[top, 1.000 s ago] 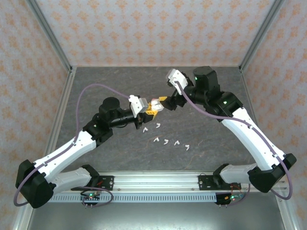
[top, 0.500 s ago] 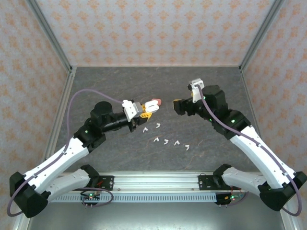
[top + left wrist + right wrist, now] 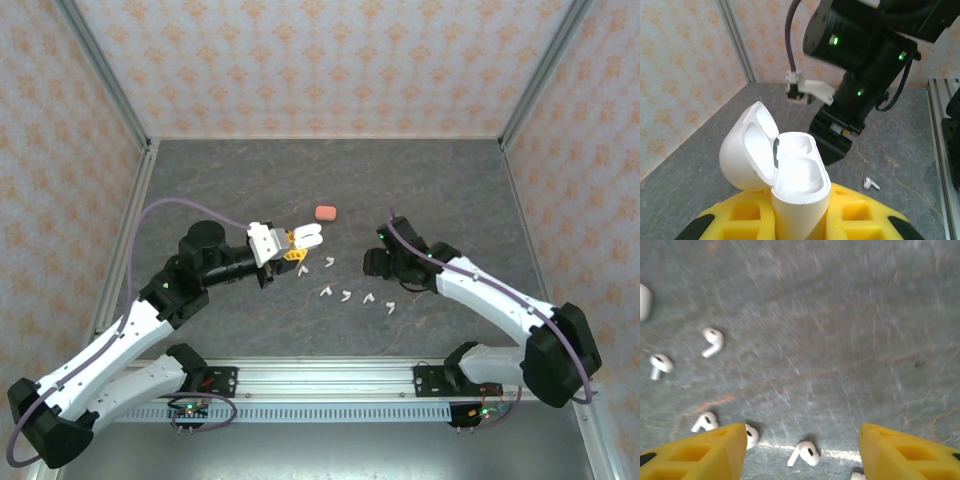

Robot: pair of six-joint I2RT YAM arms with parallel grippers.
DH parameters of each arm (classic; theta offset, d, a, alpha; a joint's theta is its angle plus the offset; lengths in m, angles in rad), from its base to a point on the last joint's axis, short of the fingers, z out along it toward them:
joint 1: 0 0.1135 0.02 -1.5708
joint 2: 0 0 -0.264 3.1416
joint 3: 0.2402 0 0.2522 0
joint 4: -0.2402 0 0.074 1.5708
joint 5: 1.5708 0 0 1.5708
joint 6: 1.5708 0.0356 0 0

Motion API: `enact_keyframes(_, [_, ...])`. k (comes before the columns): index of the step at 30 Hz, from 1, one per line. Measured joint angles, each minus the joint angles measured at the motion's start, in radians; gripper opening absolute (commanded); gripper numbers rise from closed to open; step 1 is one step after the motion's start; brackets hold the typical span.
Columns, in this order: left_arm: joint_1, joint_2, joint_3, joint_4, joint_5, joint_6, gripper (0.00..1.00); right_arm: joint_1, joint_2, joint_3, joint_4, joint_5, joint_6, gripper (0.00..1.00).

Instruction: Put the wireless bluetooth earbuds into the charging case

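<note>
Okay, my left hand (image 3: pixel 800 222) is clamped tight on the white case (image 3: pixel 799 172), a yellow finger on either side of its base. It's holding the case up off the worktop (image 3: pixel 450 190), lid (image 3: pixel 747 145) flipped open to the left, both wells facing up in the wrist camera. My right hand (image 3: pixel 801 440) is pointed down at the worktop, fingers spread well apart with nothing in their grip. The white earbuds (image 3: pixel 346 296) lie loose on the stone, and from above I count six in a ragged line between the two hands. In the right wrist view, one of them lies on the worktop right between the yellow fingers, with others off to the left. The pink case (image 3: pixel 325 212) lies on the worktop beyond the earbuds, near the left hand but apart from it.
</note>
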Motion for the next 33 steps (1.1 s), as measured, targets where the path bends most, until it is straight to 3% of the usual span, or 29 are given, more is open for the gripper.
enact_keyframes(9, [0.0, 0.028, -0.004, -0.001, 0.054, 0.023, 0.0, 0.078, 0.079, -0.033, 0.024, 0.004, 0.109, 0.48])
enact_keyframes(33, [0.0, 0.053, -0.004, 0.0, 0.089, 0.026, 0.0, 0.097, 0.274, -0.01, 0.021, 0.016, 0.153, 0.35])
